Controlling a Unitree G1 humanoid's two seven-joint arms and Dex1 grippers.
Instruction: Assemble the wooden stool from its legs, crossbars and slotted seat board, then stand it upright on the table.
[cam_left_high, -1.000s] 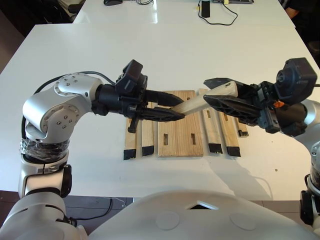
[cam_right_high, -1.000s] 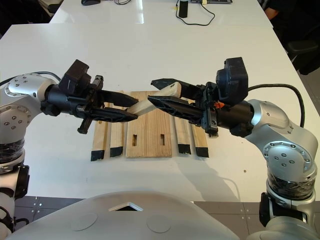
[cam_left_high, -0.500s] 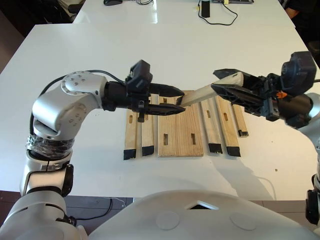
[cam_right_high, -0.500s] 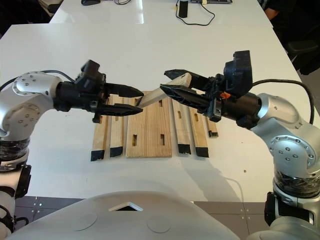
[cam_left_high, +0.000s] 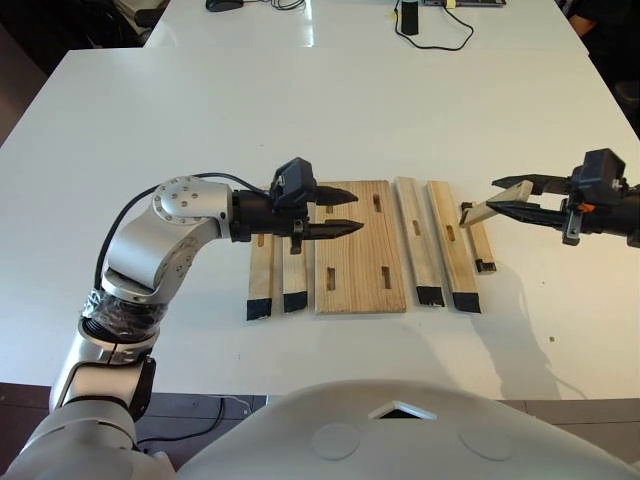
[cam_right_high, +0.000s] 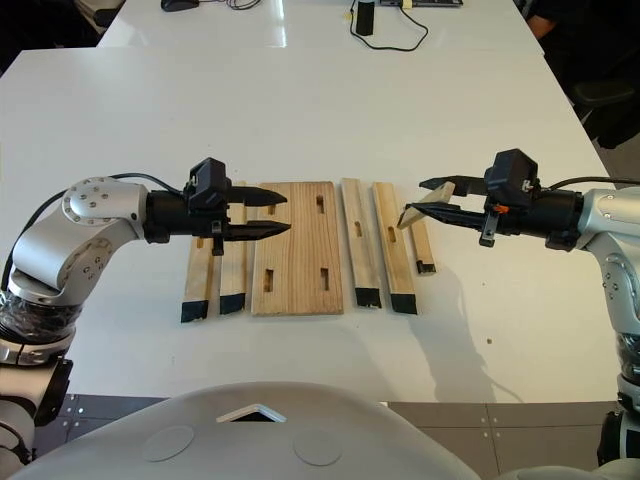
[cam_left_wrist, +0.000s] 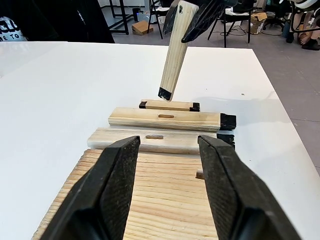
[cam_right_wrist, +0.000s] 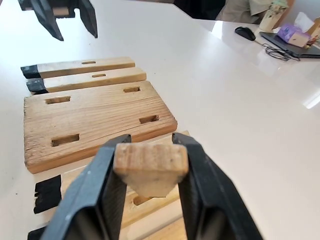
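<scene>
The slotted seat board (cam_left_high: 360, 247) lies flat on the white table (cam_left_high: 150, 130). Two legs (cam_left_high: 262, 272) with black tips lie side by side to its left. Two more legs (cam_left_high: 421, 240) lie to its right, with a short crossbar (cam_left_high: 482, 247) beyond them. My left gripper (cam_left_high: 343, 215) hovers open and empty over the board's left edge. Off to the right, my right gripper (cam_left_high: 497, 196) is shut on a pale wooden piece (cam_left_high: 478, 209) with a black tip. It holds this piece in the air above the short crossbar. The same held piece (cam_left_wrist: 175, 50) hangs tilted in the left wrist view.
A second white table stands behind, carrying a black cable and small device (cam_left_high: 407, 18) and a mouse (cam_left_high: 226, 5). Bare tabletop stretches around the parts on every side. The near table edge runs well below the leg tips.
The two arms have drawn apart. My left gripper let go of the wooden piece and moved lower. My right gripper carried the piece away to the right.
</scene>
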